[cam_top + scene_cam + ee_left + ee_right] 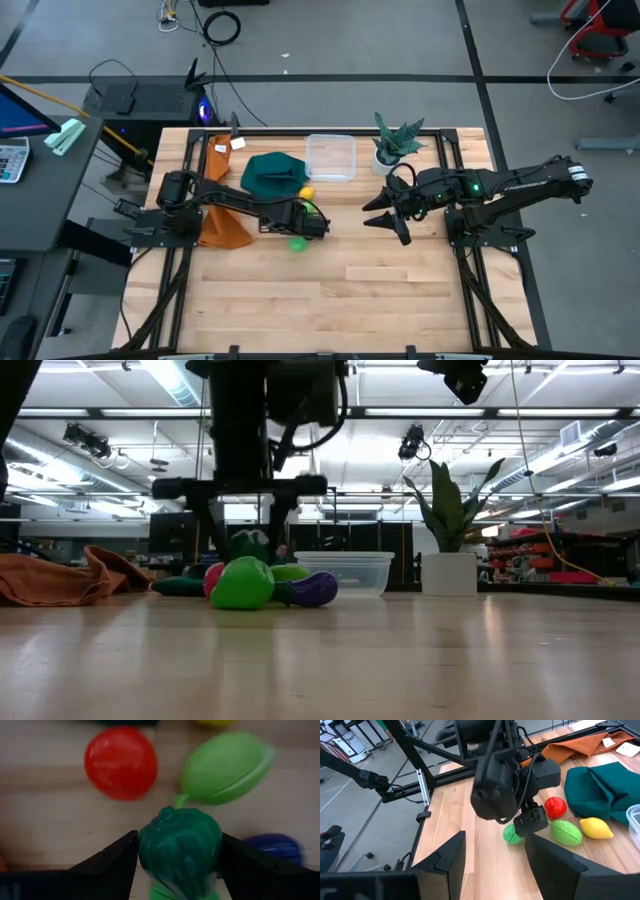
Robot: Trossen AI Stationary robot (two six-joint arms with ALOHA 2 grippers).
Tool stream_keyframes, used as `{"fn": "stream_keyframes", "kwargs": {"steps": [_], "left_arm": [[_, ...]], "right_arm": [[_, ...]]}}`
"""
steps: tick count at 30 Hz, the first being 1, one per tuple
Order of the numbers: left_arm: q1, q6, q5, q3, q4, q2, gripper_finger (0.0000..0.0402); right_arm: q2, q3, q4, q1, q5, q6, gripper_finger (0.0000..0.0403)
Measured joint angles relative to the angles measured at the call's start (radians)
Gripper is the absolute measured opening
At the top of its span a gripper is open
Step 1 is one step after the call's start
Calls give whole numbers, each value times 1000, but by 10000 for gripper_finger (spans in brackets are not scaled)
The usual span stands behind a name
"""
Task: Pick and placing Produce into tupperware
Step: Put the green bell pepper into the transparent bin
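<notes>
My left gripper (177, 845) is shut on a dark green produce piece (180, 847) just above the table's middle. Under and around it lie a red piece (121, 762), a light green oval one (225, 767), a purple one (275, 847), a yellow one (596, 827) and a bright green ball (298, 243). The clear tupperware (330, 157) stands toward the far edge, holding nothing that shows. My right gripper (495, 865) hangs open above the table's right side, nothing between its fingers. My left gripper pinches the dark green piece by its two opposite sides (145, 850) between its two fingers. The fingers come from above, pointing steeply down. In the low view the piece (250, 545) sits between the fingers, above the other produce and off the table.
A teal cloth (270, 175) lies beside the tupperware and an orange cloth (222, 228) lies under my left arm. A potted plant (395, 140) stands at the far right. Bare wood stretches toward the near edge.
</notes>
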Motion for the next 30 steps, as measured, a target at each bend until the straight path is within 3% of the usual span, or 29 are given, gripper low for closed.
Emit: {"fn": "stream_keyframes", "kwargs": {"steps": [7,14,30], "left_arm": [[17,75,-94,33,31,-56,255],[76,238,-134,33,173,-103,248],[282,702,-26,33,411,-108,247]], "right_arm": [[0,0,1,0,0,2,167],[0,0,4,0,-5,10,167],[0,0,16,0,-6,130,167]]}}
